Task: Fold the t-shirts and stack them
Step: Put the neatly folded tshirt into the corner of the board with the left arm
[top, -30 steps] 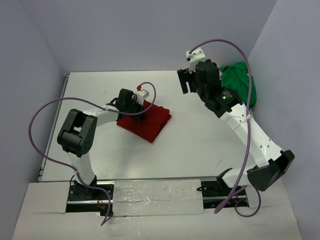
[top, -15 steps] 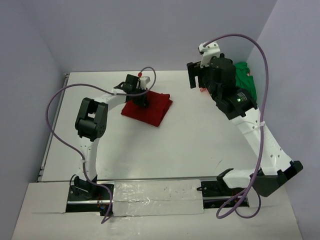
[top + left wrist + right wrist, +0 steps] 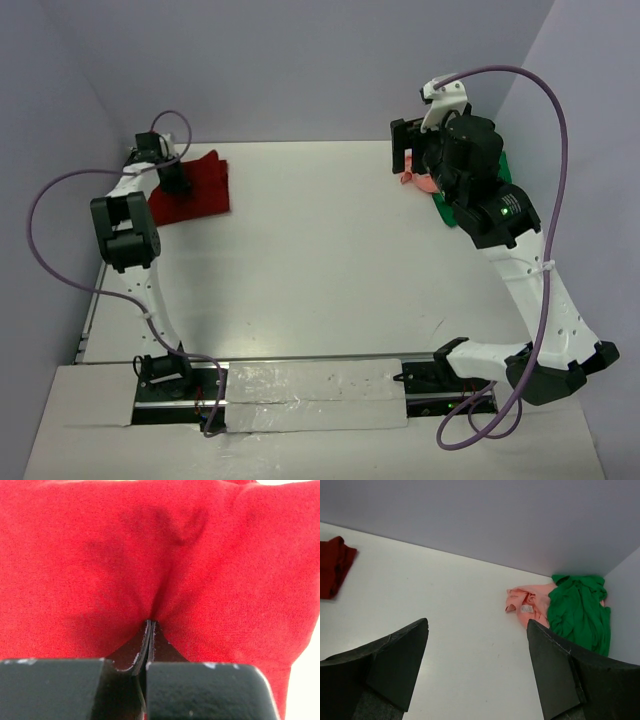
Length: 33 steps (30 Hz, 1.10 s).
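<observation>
The big white surface [image 3: 330,270] carries all three shirts. The dark red t-shirt [image 3: 200,188] is the biggest. It lies in the far left corner and looks folded into a flat pack. The green t-shirt [image 3: 577,612] is bunched up in the far right corner, by the wall. The small pink t-shirt [image 3: 526,601] lies crumpled, touching its left side.

My left hand [image 3: 150,630] is squeezed tight on a pinch of red cloth. My right hand [image 3: 476,627] is wide open, holds nothing, and hangs above the surface, facing the pink and green pile.

I think the red shirt is being parked to start the stack. To do that well, I should let go softly and lift straight up, so the fold does not pop open.
</observation>
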Motion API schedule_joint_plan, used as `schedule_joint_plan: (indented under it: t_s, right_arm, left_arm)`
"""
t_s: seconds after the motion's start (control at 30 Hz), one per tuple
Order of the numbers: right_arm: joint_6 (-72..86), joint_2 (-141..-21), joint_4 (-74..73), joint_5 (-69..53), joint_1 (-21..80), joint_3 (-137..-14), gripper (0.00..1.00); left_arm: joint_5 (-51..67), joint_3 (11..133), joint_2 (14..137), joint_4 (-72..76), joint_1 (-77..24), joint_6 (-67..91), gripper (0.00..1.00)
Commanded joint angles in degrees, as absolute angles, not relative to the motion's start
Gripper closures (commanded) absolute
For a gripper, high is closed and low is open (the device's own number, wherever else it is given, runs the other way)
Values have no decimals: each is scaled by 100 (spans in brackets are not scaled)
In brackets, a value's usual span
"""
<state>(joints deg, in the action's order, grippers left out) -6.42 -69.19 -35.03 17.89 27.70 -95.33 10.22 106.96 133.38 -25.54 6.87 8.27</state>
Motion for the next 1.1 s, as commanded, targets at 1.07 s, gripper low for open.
schedule_joint_plan:
  t_s: [1.07]
  right_arm:
    - [-431,-6249,-3331,1187,2426,-9246,14]
  left_arm:
    - [-299,12194,13943,-563,1327,-185,73]
